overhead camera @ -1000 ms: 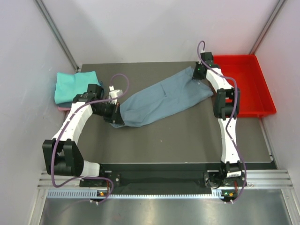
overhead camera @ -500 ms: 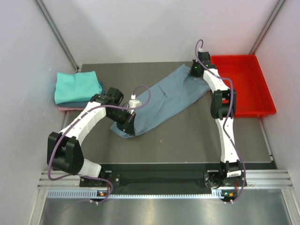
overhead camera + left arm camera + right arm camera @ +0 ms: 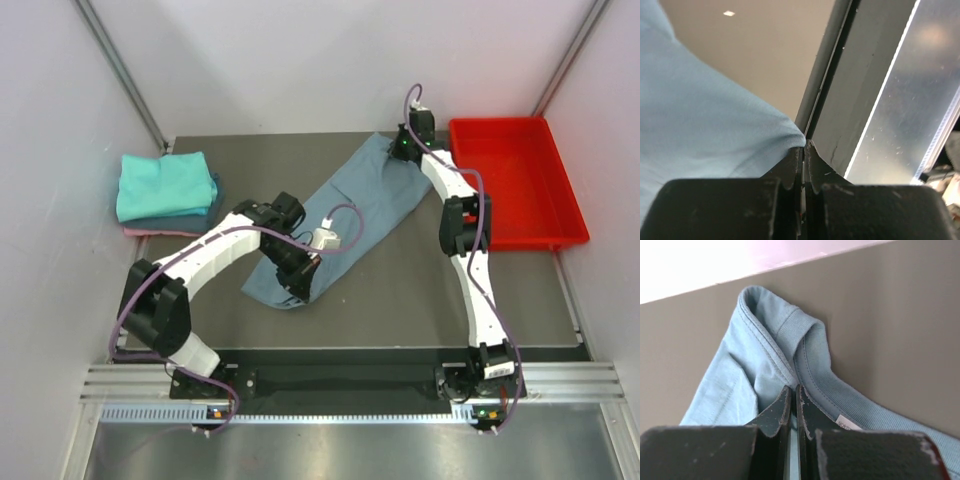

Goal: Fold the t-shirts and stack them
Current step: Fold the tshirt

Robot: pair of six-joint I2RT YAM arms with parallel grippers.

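A dark surface (image 3: 400, 300) seen from above, with two robot arms reaching over it. At the far left corner sits a neat stack of folded t-shirts (image 3: 165, 185): bright teal on top, blue under it, a pink edge showing at the bottom. That part of the job looks finished. One dusty grey-blue t-shirt (image 3: 345, 215) is left, stretched as a long narrow band running diagonally from the far right, beside a red plastic tray (image 3: 515, 185), towards the middle of the surface. The right arm (image 3: 460, 215) has its jaws pinched tight on the cloth just by the ribbed collar (image 3: 810, 365), where a small white neck label (image 3: 847, 422) shows. The left arm (image 3: 200, 255) has its jaws clamped on a fold of cloth at the shirt's opposite, near end. The shirt seems narrowed lengthwise but not yet folded short, so I judge that the final folds remain, then the carry across to the stack.
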